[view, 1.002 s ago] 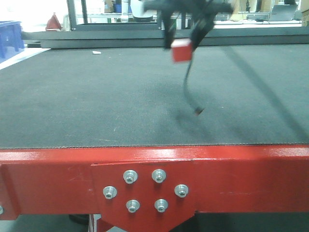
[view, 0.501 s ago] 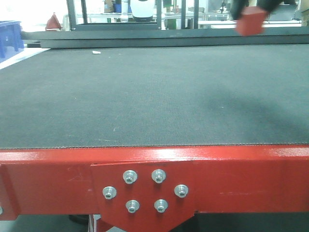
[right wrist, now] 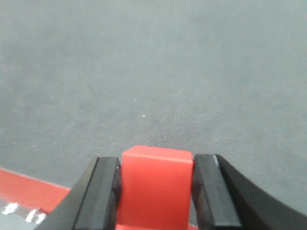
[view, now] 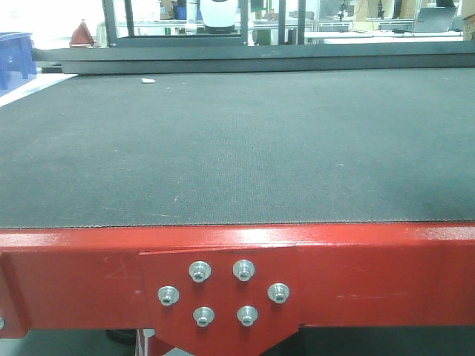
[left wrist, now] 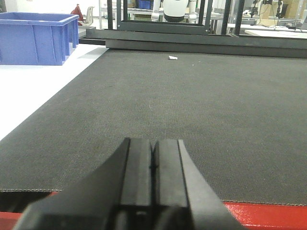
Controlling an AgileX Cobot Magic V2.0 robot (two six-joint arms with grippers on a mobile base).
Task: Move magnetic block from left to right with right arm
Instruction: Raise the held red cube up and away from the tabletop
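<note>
The magnetic block [right wrist: 156, 187], a small plain red cube, is clamped between the two black fingers of my right gripper [right wrist: 156, 165], which is shut on it and held above the dark mat [right wrist: 158, 67]. Both the block and the right gripper are out of the front view. In the left wrist view my left gripper [left wrist: 153, 146] rests low over the mat's near edge, its two black pads pressed together with nothing between them.
A red metal table frame [view: 237, 274] with several bolts borders the mat's near edge. A blue plastic bin [left wrist: 36, 38] stands on the white floor at the far left. A small white scrap [left wrist: 172, 58] lies on the mat far back. Black rails [view: 245, 55] run behind.
In the front view the right gripper carried the red block from centre back toward the upper right, and now both have left that view.
</note>
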